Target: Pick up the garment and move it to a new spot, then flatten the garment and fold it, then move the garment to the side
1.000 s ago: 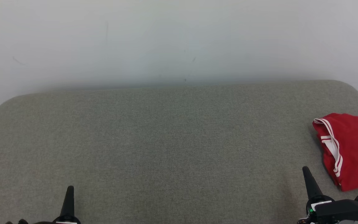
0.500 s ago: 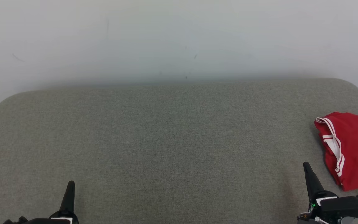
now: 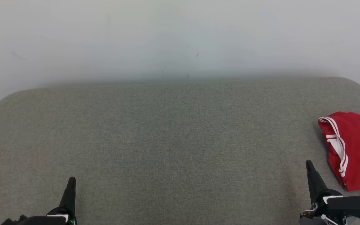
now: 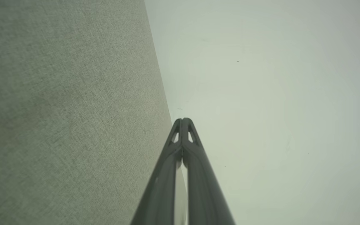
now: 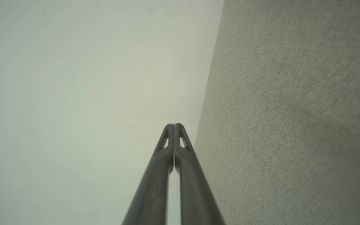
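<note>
In the head view the red garment (image 3: 356,147) with white stripes lies in a folded heap at the far right of the grey cushion (image 3: 167,140), cut off by the picture's edge. A pale wall (image 3: 167,37) rises behind. The left gripper (image 3: 71,180) points up from the lower left, low over bare fabric, well apart from the garment. The right gripper (image 3: 308,164) points up from the lower right, near the garment but not touching it. In the left wrist view the left gripper (image 4: 183,120) has its fingers pressed together, holding nothing. In the right wrist view the right gripper (image 5: 174,125) is likewise clenched and empty, beside the cushion's surface.
</note>
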Robot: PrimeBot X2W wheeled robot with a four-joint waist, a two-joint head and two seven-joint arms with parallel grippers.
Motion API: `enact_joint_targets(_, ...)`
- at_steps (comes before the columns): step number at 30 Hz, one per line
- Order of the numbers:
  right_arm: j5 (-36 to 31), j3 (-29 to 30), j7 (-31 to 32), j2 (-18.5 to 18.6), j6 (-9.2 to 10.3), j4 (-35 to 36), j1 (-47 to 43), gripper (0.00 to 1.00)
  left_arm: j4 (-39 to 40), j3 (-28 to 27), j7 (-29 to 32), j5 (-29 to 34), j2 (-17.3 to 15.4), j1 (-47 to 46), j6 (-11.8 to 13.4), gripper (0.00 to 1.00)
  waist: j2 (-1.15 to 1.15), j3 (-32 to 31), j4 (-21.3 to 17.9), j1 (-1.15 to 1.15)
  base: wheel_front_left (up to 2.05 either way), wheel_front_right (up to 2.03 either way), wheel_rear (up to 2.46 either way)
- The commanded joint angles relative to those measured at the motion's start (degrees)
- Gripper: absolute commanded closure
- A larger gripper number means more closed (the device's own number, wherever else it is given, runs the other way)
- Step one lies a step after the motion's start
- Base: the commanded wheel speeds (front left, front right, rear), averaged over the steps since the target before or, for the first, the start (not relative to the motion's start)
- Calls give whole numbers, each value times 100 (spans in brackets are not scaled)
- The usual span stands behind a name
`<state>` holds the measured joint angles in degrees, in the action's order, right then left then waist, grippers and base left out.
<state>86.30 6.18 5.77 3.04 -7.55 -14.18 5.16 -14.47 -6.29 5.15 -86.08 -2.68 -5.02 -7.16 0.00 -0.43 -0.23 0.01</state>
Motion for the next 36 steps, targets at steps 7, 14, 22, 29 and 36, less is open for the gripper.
enact_joint_targets(7,329,28,52,-15,11,19,88,100,41,-30,85,-360,-34,-137,-41,100,0,28,11,0,0,0,0)
enact_joint_targets(14,613,45,82,-23,12,18,133,100,52,-38,154,-623,-35,-152,-42,100,0,57,21,-1,0,0,0)
enact_joint_targets(22,614,43,86,-22,12,15,135,100,48,-37,154,-644,-35,-157,-42,100,0,61,23,-1,0,0,0)
enact_joint_targets(29,614,43,85,-21,12,16,135,100,48,-36,153,-644,-34,-157,-42,100,0,61,23,-1,0,0,0)
enact_joint_targets(36,614,43,85,-21,12,14,135,100,49,-36,153,-644,-34,-156,-42,100,0,61,23,-1,0,0,0)
